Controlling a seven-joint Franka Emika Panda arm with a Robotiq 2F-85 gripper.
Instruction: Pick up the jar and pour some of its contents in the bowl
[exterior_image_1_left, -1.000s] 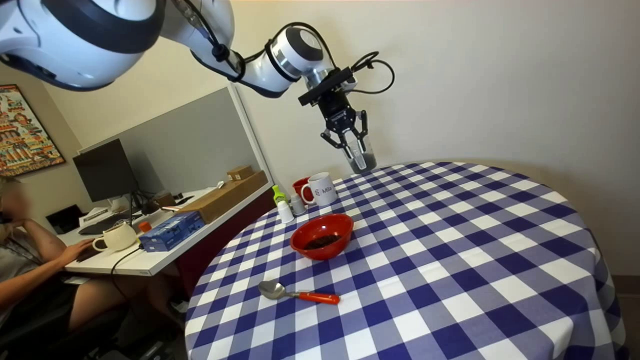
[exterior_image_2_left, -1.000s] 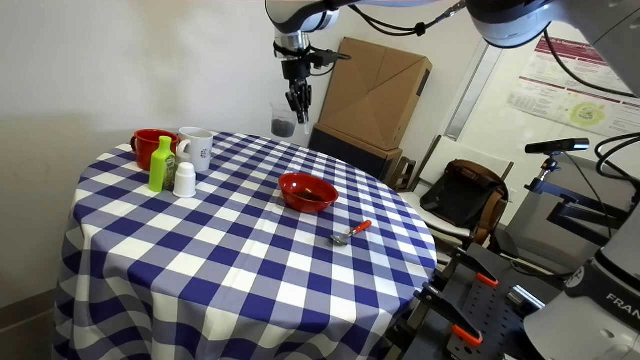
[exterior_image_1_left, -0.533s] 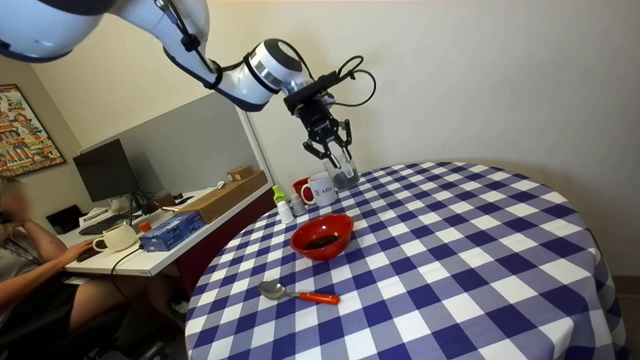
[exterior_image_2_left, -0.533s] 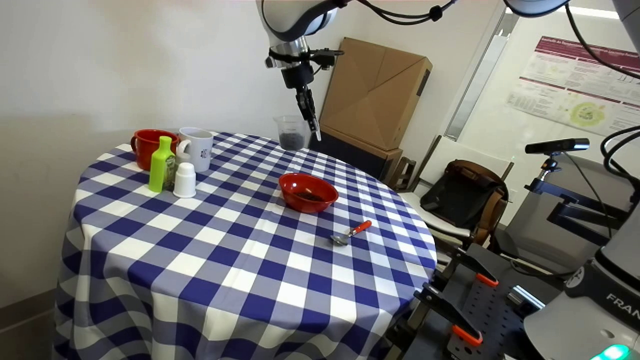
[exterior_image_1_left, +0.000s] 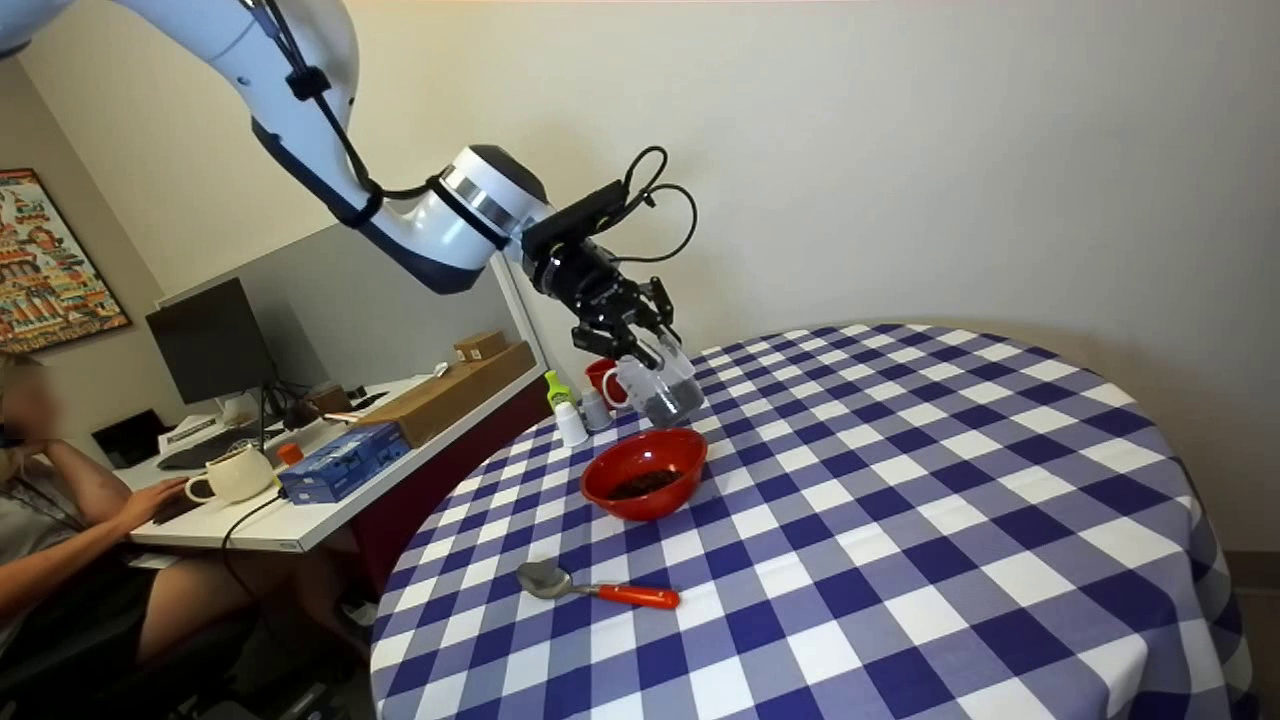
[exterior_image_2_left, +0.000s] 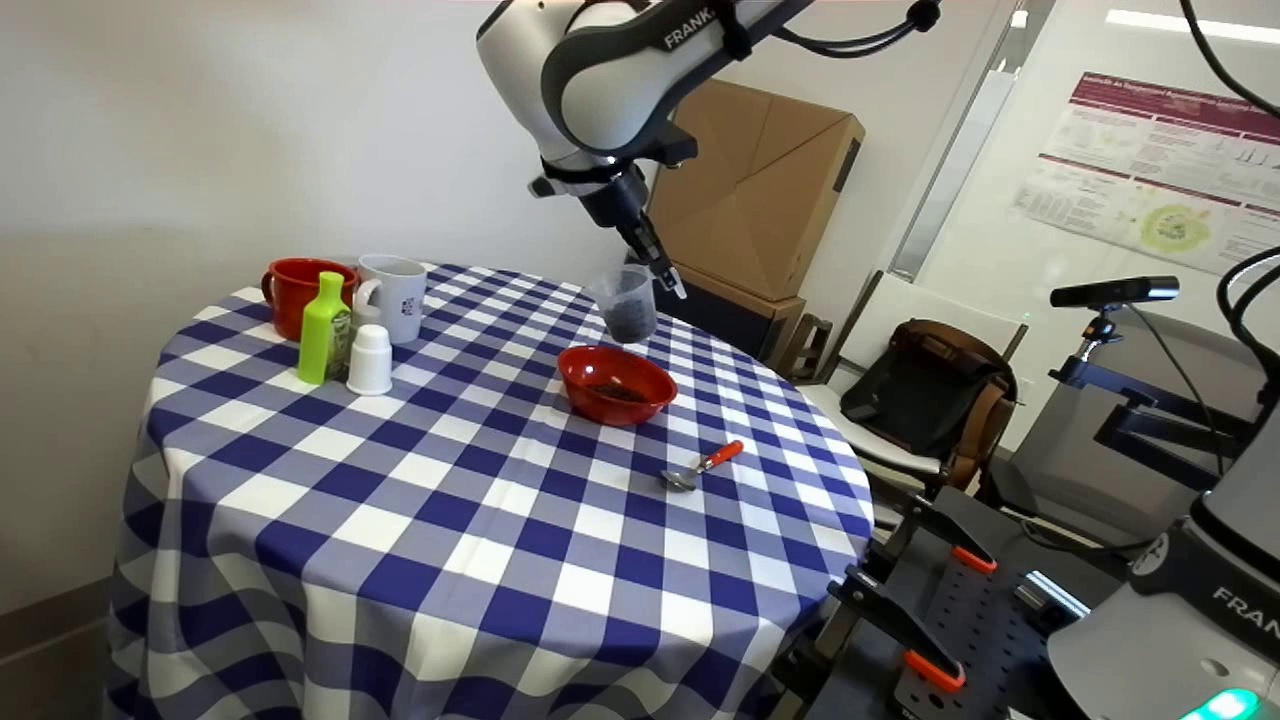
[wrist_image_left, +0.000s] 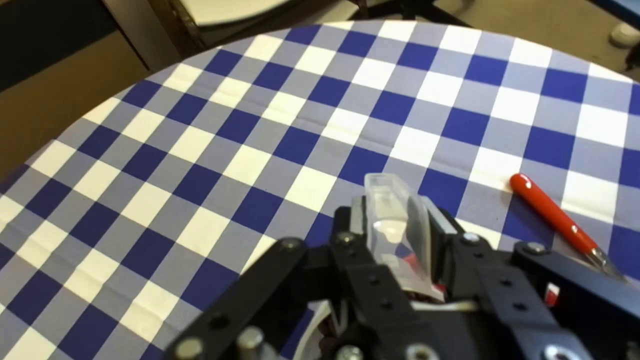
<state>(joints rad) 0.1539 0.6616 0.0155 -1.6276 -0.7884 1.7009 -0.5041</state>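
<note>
My gripper (exterior_image_1_left: 650, 348) is shut on the upright handle of the clear jar (exterior_image_1_left: 670, 400), also seen in an exterior view (exterior_image_2_left: 628, 308). The handle (wrist_image_left: 390, 220) stands between the finger pads in the wrist view; the jar's body is mostly hidden there below the fingers. The jar has dark contents at its bottom, is somewhat tilted and hangs in the air just above and behind the red bowl. The bowl (exterior_image_1_left: 640, 455) stands on the table with dark bits inside; it also shows in an exterior view (exterior_image_2_left: 612, 412).
A spoon with an orange-red handle (exterior_image_2_left: 722, 455) lies near the bowl. A red mug (exterior_image_2_left: 300, 292), a white mug (exterior_image_2_left: 400, 305), a green bottle (exterior_image_2_left: 320, 335) and a white shaker (exterior_image_2_left: 370, 362) stand together, with a grey shaker (exterior_image_1_left: 595, 408) beside them. The checked table (exterior_image_1_left: 900, 520) is round.
The arm has carried the jar toward the bowl, from over the table's far side to close above the bowl. The jar leans more than before. The bowl has not moved.
</note>
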